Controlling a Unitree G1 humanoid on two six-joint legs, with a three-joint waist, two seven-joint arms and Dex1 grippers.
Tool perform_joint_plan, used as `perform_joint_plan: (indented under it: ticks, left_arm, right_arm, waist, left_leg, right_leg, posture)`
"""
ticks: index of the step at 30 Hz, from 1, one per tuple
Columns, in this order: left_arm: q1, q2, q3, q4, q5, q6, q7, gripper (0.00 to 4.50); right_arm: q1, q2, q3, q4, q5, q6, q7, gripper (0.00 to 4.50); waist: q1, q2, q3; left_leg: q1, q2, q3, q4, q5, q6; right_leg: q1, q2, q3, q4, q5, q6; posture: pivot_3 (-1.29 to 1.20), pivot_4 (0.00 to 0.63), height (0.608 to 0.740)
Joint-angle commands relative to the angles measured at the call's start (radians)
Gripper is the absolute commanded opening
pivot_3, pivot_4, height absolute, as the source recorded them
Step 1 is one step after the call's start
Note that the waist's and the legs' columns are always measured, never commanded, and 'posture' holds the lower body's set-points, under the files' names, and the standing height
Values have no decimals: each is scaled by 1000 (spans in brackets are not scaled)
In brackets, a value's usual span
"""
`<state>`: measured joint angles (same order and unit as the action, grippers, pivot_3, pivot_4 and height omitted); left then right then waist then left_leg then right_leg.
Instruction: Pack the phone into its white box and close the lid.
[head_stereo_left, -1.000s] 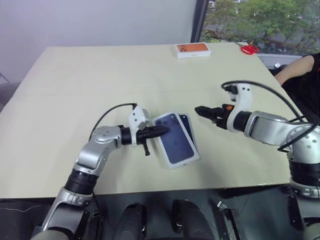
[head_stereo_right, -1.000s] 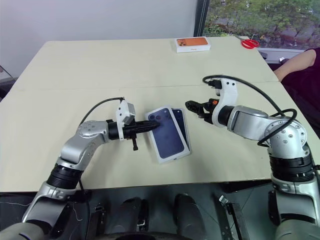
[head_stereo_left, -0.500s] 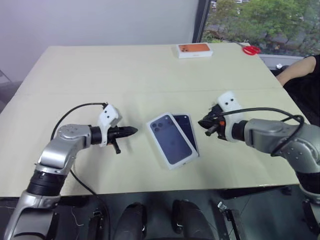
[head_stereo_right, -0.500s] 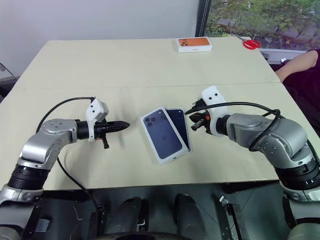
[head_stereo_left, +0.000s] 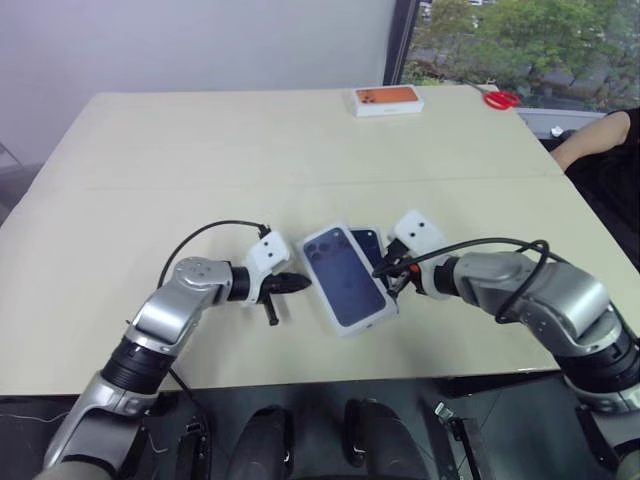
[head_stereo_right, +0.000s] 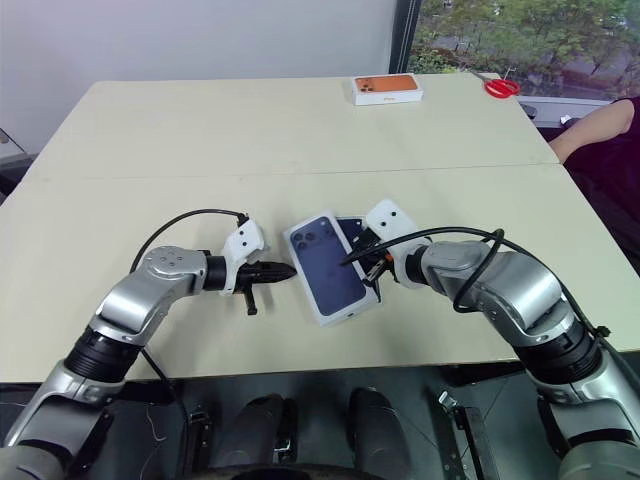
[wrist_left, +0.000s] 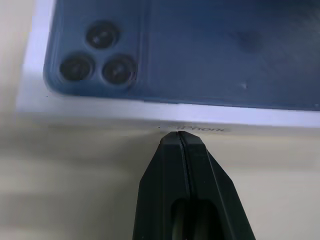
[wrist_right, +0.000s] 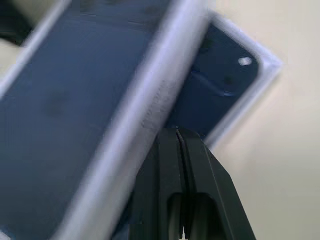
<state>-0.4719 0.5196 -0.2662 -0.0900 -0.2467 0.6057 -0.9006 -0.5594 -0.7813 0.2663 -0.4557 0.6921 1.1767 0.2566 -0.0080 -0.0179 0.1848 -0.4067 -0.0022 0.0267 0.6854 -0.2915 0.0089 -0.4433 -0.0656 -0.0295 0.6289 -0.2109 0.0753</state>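
We see the lid (head_stereo_left: 343, 276) lying skewed over the white box (head_stereo_left: 380, 262) with the phone (head_stereo_left: 368, 242) on the table (head_stereo_left: 200, 160); left gripper (head_stereo_left: 302, 284) and right gripper (head_stereo_left: 379, 271) flank it, jaws pressed together, empty.

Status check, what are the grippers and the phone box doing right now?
Left gripper shut, tip at the lid's side wall. Right gripper shut, at the lid's opposite edge. Lid sits askew over the white box. Nothing in the way.
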Motion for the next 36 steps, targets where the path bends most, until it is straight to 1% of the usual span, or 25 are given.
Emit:
perform_joint_plan:
  ticks: [1, 3, 11, 21, 36]
  left_arm:
    - [-20, -29, 24, -6, -6, 3, 32, 0]
    - [-17, -37, 22, -12, -5, -21, 29, 0]
    - [-34, -91, 31, -7, -14, -26, 54, 0]
    - [-73, -151, 26, 52, 24, -75, 97, 0]
    - [-85, -170, 15, 79, 46, -101, 93, 0]
  right_arm:
    - [-19, 16, -23, -34, -32, 13, 24, 44]
    - [-18, 23, -27, -36, -47, 19, 36, 44]
    - [-16, 40, -46, -38, -100, 36, 70, 44]
    - [-1, 49, -76, -48, -144, 63, 96, 44]
    - [13, 67, -91, -53, -185, 80, 111, 44]
  waist:
    - [0, 0, 0]
    - [-1, 0, 0]
    - [0, 0, 0]
    - [0, 0, 0]
    - [-1, 0, 0]
  left_leg:
    - [0, 0, 0, 0, 0, 0]
    - [0, 0, 0, 0, 0, 0]
    - [0, 0, 0, 0, 0, 0]
    - [0, 0, 0, 0, 0, 0]
    - [0, 0, 0, 0, 0, 0]
  right_leg:
    - [0, 0, 0, 0, 0, 0]
    - [0, 0, 0, 0, 0, 0]
    - [0, 0, 0, 0, 0, 0]
    - [0, 0, 0, 0, 0, 0]
    - [0, 0, 0, 1, 0, 0]
  posture:
    - [0, 150, 740]
    - [0, 150, 740]
    - [0, 150, 740]
    - [0, 150, 740]
    - [0, 150, 740]
